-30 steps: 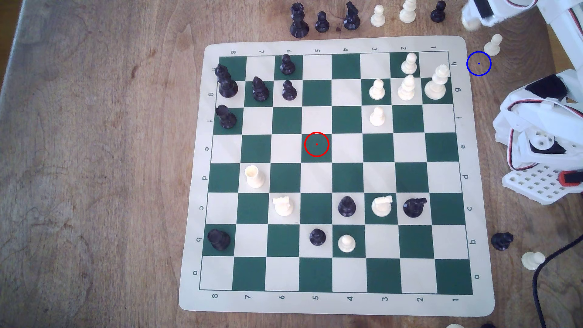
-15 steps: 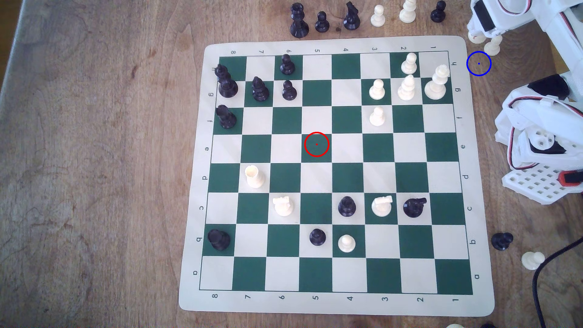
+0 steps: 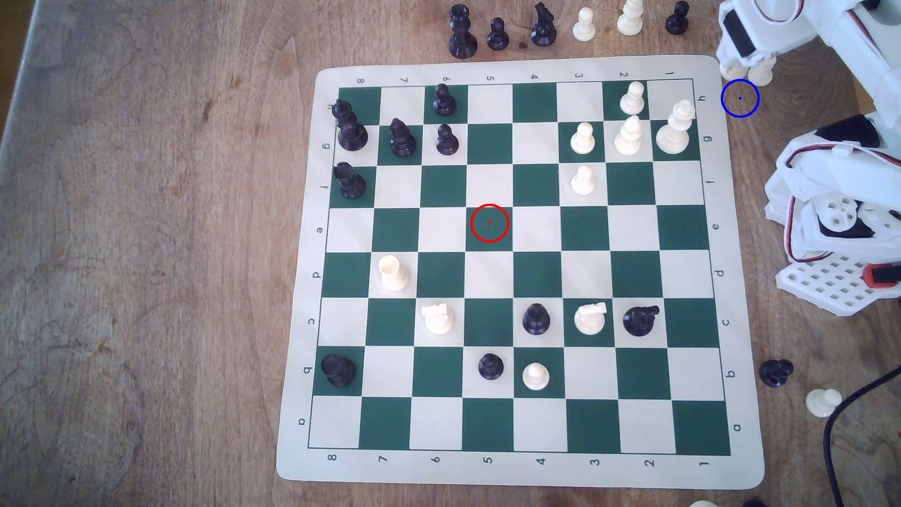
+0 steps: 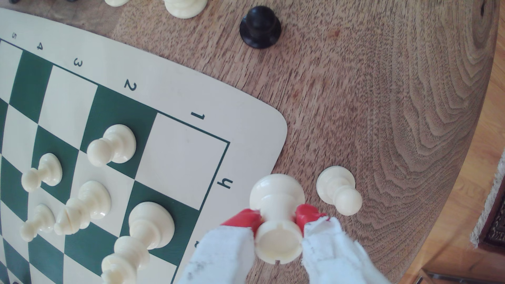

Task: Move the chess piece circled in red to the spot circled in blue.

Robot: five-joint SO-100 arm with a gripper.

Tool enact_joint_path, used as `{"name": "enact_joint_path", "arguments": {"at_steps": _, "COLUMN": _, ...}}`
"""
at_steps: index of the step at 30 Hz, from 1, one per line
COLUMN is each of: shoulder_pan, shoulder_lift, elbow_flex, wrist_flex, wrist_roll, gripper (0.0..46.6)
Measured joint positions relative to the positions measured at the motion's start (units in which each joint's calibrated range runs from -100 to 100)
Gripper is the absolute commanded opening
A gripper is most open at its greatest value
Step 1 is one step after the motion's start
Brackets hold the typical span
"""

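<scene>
Cream rook (image 4: 276, 218) clamped between red-tipped fingers (image 4: 307, 217), above tabletop (image 4: 382, 109)

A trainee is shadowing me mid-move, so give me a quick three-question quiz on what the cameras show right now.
1. True or false: the red-circled square on the chessboard holds no piece.
2. What is the gripper clamping? A) black pawn B) white rook C) white king
3. Fill in: the blue circle marks bare ____ tabletop, just off the board's corner.

Key: 1 true; 2 B; 3 wood.
</scene>
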Motion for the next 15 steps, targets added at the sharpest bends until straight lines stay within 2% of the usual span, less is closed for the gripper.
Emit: {"name": "enact_joint_path", "arguments": {"at_steps": 15, "shoulder_pan": 0.7, "shoulder_lift": 1.8, "elbow_flex": 4.0, "wrist_flex": -2.7, "wrist_roll": 1.1, "gripper": 0.4}}
